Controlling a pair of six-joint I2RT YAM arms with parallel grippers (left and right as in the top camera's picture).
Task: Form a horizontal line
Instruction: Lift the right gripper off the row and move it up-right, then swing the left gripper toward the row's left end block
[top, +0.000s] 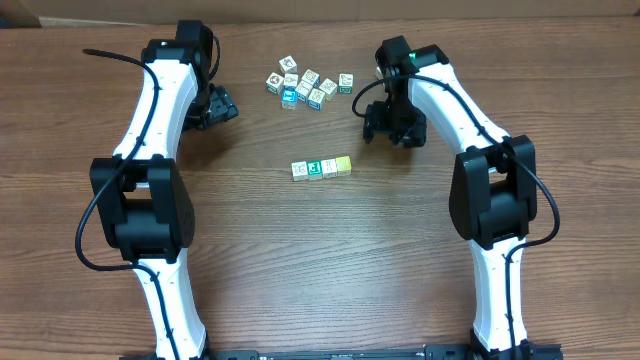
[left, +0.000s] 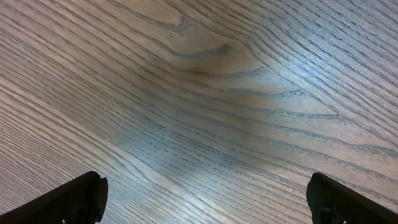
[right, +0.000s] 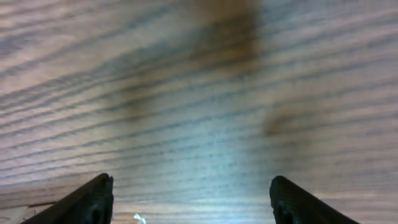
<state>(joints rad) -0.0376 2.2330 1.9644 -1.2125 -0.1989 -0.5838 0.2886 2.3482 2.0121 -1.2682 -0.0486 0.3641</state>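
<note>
On the robot's side of the loose pile of cubes (top: 308, 86), well apart from it, lies the row of cubes (top: 322, 168). It is four little blocks touching side by side, white, green, white and yellow, with the long axis running left to right.

To the right of the pile and a little nearer the robot, the right gripper (top: 385, 128) hangs over bare table (top: 330, 260). Its fingers (right: 93, 199) are spread wide with nothing between them. From there the row lies to the left and toward the robot, yellow end first.

The left gripper (top: 218, 106), to the left of the pile, is also spread wide and empty, and it sits farther from the row.

The row looks finished. If another cube is wanted, the right arm is the nearer one.
</note>
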